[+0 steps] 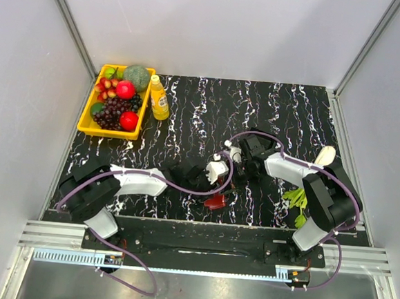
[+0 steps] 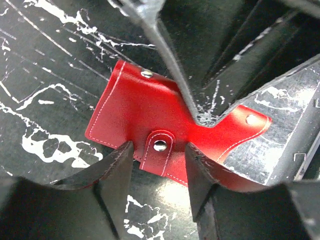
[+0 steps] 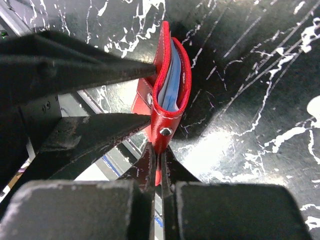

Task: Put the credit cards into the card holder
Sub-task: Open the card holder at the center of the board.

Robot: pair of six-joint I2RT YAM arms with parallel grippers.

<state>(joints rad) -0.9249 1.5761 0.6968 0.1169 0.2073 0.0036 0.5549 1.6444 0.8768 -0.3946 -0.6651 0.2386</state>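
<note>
Black, white-veined worktop [image 1: 272, 113] boxed by pale grey walls [image 1: 223, 27], a yellow fruit tray [image 1: 110, 134] at its far left. Near the front edge the right gripper [image 3: 156, 147] pinches the red holder [image 1: 215, 202], cards [image 3: 170, 82] inside; the left gripper [image 2: 159, 152] is spread around its snap tab [image 2: 161, 142]

The credit cards [image 3: 170, 80] show only edges inside the card holder [image 3: 157, 120]

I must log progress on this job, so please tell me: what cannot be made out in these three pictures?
- Right wrist view: how many pale blue flat cards sit in the red leather-look card holder; its walls leave only edges showing.
- Top view: the holder is too small to show any card.
- Left wrist view: the holder's inside faces away; whether the left claw touches it is unclear.
</note>
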